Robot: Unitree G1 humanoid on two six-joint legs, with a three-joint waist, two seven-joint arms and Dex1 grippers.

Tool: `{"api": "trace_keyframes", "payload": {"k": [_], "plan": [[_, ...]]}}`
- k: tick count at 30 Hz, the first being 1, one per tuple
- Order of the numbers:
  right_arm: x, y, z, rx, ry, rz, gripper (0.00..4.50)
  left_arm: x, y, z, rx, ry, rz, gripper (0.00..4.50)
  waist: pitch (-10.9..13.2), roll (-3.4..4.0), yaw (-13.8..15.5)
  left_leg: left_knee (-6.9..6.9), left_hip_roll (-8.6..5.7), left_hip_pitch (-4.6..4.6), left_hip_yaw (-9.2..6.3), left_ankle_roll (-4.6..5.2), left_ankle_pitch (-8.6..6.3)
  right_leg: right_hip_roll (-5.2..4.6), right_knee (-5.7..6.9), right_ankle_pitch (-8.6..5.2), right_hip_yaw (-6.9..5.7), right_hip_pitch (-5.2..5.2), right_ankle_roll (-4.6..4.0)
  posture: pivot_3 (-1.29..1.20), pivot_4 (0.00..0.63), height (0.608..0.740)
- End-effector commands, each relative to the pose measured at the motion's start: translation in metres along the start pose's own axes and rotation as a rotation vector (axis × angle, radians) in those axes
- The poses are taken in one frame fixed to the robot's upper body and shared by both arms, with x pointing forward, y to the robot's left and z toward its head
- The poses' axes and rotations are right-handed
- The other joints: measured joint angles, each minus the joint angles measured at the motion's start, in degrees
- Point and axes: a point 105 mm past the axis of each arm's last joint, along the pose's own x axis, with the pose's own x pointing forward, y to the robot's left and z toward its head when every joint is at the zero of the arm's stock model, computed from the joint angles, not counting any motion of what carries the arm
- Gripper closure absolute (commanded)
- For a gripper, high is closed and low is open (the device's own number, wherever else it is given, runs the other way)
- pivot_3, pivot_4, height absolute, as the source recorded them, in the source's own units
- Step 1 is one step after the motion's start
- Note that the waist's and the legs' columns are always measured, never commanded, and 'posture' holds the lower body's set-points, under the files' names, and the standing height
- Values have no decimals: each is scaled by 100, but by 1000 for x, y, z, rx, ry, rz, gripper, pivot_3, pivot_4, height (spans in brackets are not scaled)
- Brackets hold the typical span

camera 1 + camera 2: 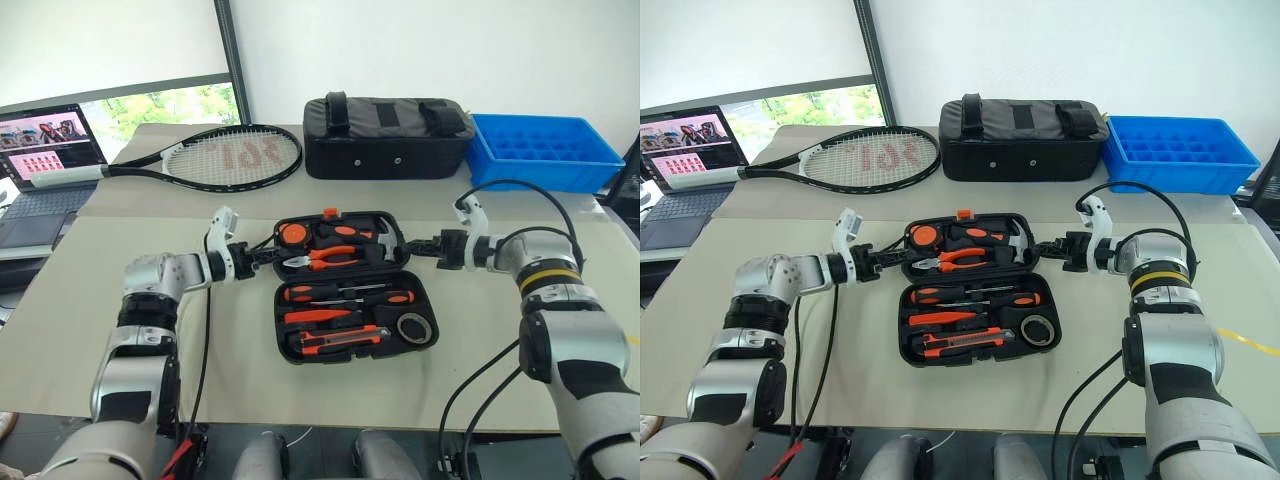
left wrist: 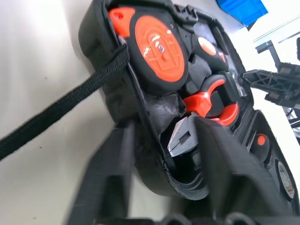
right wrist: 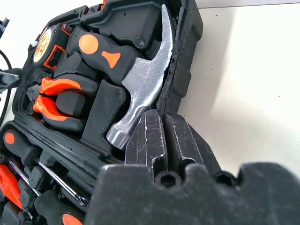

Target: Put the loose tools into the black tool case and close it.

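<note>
Four views — one stereo head pair, two wrist cameras.
The head pair looks forward and down over the worktop, taking in the open black tool case from some way off. Each wrist camera sits very close to an opposite end of that case's far half — the left beside the pliers, the right beside the hammer.

Matt moulded-plastic tool case, bare scuffed-metal hammer head — woven cloth bag, glossy plastic tray
</note>
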Motion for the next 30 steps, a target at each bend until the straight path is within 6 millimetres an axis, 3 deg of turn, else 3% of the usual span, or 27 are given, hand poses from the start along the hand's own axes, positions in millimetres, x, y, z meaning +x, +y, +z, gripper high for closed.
{"api": "trace_keyframes", "payload": {"k": [1,9,18,23,30], "plan": [[-3,10,21,-58,-65,42,4500,7,-11,9,39,-24,-40,4314,-1,2,11,0,0,0,0,0,0,0,0,0,0,0,0,0,150,708],[-8,12,26,-60,-87,52,4500,9,-14,18,101,-78,-49,4465,-2,3,61,3,-2,1,0,-6,3,-2,-1,0,0,3,1,0,150,708],[-21,12,41,-125,-235,28,4500,12,-20,57,349,-214,-11,4465,-1,2,77,0,-2,-7,0,-20,12,-1,-4,0,0,-2,1,0,150,708],[-33,13,42,-219,-336,-5,4500,13,-27,72,515,-266,-2,4465,-1,2,86,-8,-2,-20,-2,-20,12,-2,0,1,-2,-7,2,0,150,708],[-46,27,31,-444,-442,-9,4500,10,-34,71,806,-316,-9,4465,-1,3,120,-41,-2,-39,-5,-22,14,-3,-5,3,-9,-23,3,0,150,708]]}}
